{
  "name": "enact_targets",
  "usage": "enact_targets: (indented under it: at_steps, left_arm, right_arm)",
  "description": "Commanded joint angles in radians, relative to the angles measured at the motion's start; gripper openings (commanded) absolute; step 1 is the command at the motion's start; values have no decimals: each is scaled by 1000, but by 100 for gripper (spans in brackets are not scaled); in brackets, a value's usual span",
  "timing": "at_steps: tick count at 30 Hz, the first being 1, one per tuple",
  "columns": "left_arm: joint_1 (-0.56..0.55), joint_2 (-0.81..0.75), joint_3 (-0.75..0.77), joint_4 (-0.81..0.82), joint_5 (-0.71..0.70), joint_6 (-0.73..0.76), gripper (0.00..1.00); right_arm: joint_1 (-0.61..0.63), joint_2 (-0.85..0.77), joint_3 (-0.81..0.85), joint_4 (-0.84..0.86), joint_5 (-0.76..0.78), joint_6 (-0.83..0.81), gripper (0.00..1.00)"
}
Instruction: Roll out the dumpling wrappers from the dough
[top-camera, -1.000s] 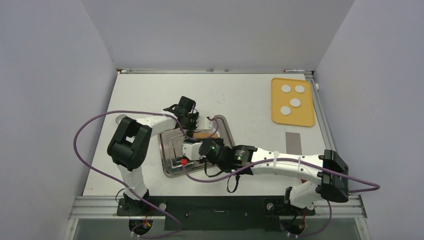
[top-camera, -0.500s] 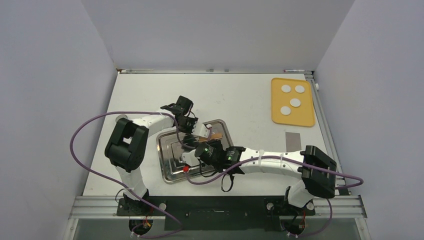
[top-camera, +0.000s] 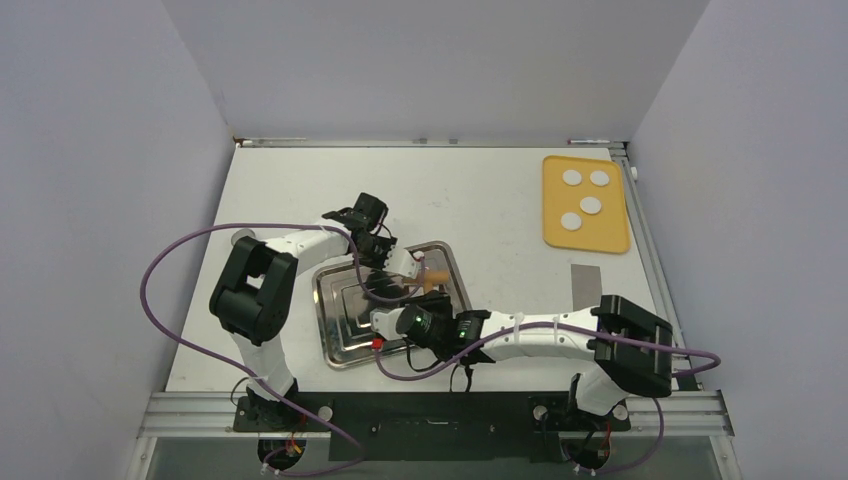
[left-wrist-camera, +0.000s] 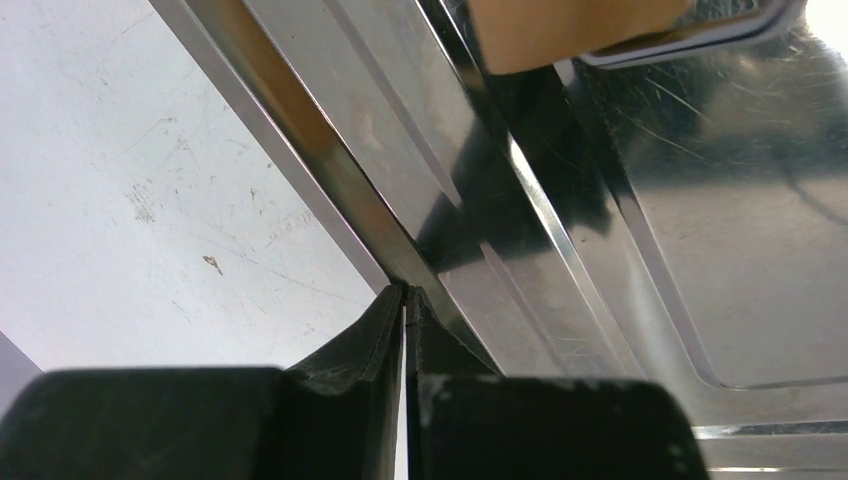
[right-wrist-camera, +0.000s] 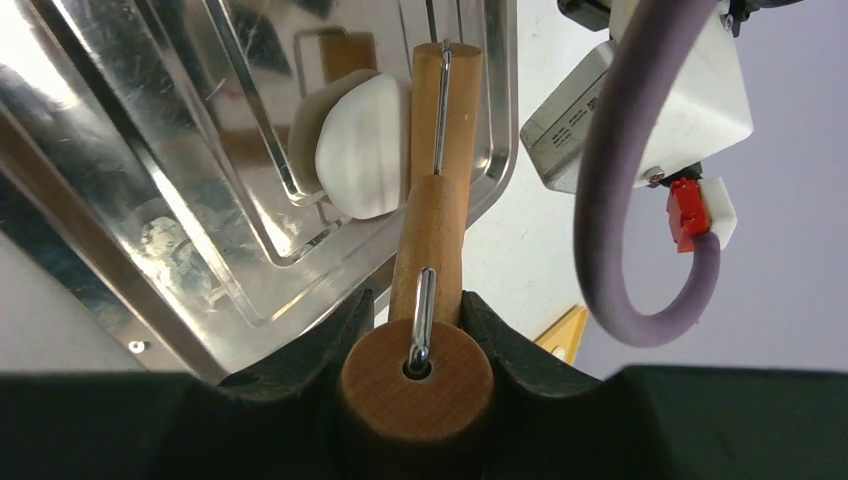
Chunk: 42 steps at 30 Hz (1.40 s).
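Observation:
Several small white dumpling wrappers (top-camera: 591, 205) lie on a yellow board (top-camera: 600, 238) at the far right. A steel tray (top-camera: 345, 345) sits mid-table. My right gripper (top-camera: 405, 308) is shut on the handle of a wooden rolling pin (right-wrist-camera: 430, 240), whose roller reaches over the tray (right-wrist-camera: 130, 200). A white lump of dough (right-wrist-camera: 365, 145) lies in the tray, touching the roller's left side. My left gripper (left-wrist-camera: 405, 292) is shut on the tray's far rim (left-wrist-camera: 300, 180). The dough is hidden in the top view.
A grey rectangular patch (top-camera: 587, 280) lies on the table right of the tray. The left arm's purple cable (top-camera: 160, 265) loops out to the left. The left wrist's camera box (right-wrist-camera: 640, 100) hangs close beyond the rolling pin. Walls close in the table's sides and back.
My right wrist has drawn back toward the near edge and down, still holding the rolling pin. The tray has shifted slightly nearer. The left gripper has stayed at the far rim.

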Motion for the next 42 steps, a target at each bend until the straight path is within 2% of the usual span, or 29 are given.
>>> enact_targets:
  at_steps: [1, 7, 12, 15, 24, 30, 33, 42]
  left_arm:
    - [-23, 49, -45, -168, 55, -34, 0]
    - [-30, 46, -54, -148, 44, -53, 0]
    - [-31, 41, -62, -136, 41, -61, 0]
    - [-31, 39, -66, -132, 41, -63, 0]
    - [-34, 44, -62, -129, 39, -70, 0]
    - [-38, 47, -63, -117, 30, -80, 0]
    - [-40, 49, -60, -119, 26, -83, 0]
    - [-42, 45, -66, -113, 22, -89, 0]
  right_arm:
    - [52, -24, -31, -102, -119, 138, 8]
    - [-4, 41, 26, -69, -135, 79, 8]
    - [105, 41, 36, -160, -126, 162, 8]
    - [129, 24, 17, -173, -141, 215, 8]
    - [18, 103, 80, -121, -150, 114, 8]
    - [169, 58, 34, -214, -110, 263, 8]
    - [199, 39, 8, -217, -108, 316, 8]
    - [41, 126, 64, -113, -134, 156, 8]
